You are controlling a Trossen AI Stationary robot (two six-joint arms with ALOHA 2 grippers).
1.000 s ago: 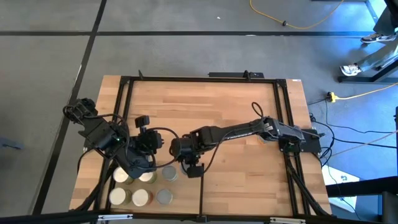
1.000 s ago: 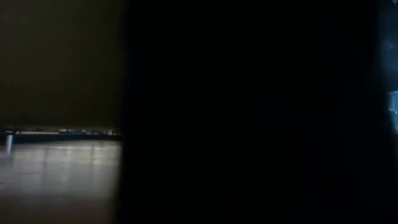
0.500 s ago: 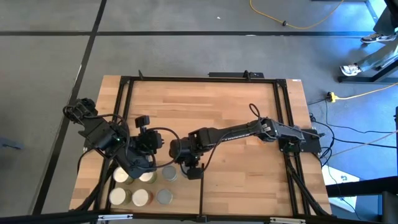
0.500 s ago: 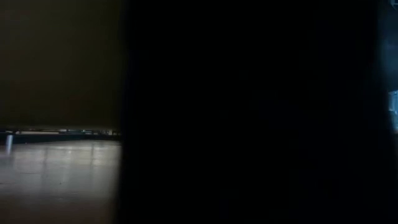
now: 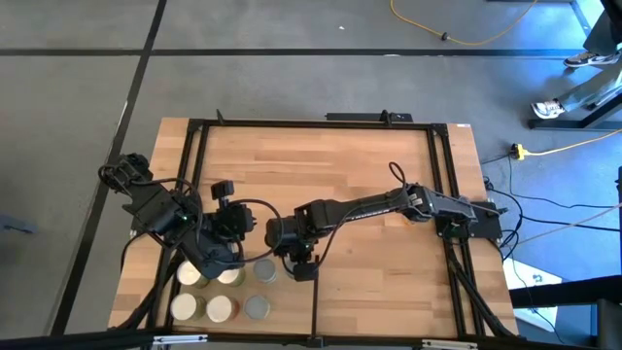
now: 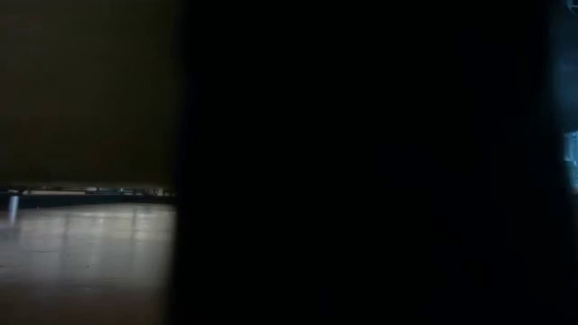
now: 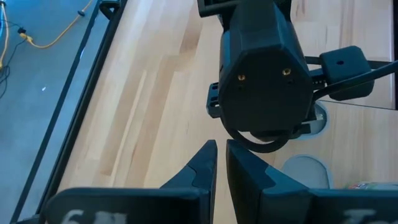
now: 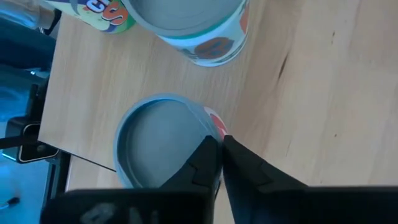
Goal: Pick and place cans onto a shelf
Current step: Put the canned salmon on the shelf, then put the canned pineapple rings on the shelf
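Since a second ago, the right arm's wrist has shifted slightly toward the cans [image 5: 224,292]; little else has moved. From above, six cans cluster at the shelf's [image 5: 330,175] near left corner, a seventh part-hidden under the right arm. The right gripper [image 5: 289,261] hangs just beside the nearest can [image 5: 263,273]; the left gripper [image 5: 233,251] hovers over the cluster. At table height, a dark shape blocks nearly everything. The left wrist camera shows the left fingers [image 7: 202,168] nearly together, holding nothing, the right wrist close ahead. The right wrist camera shows the right fingers [image 8: 208,158] almost touching each other at a can's rim, gripping nothing.
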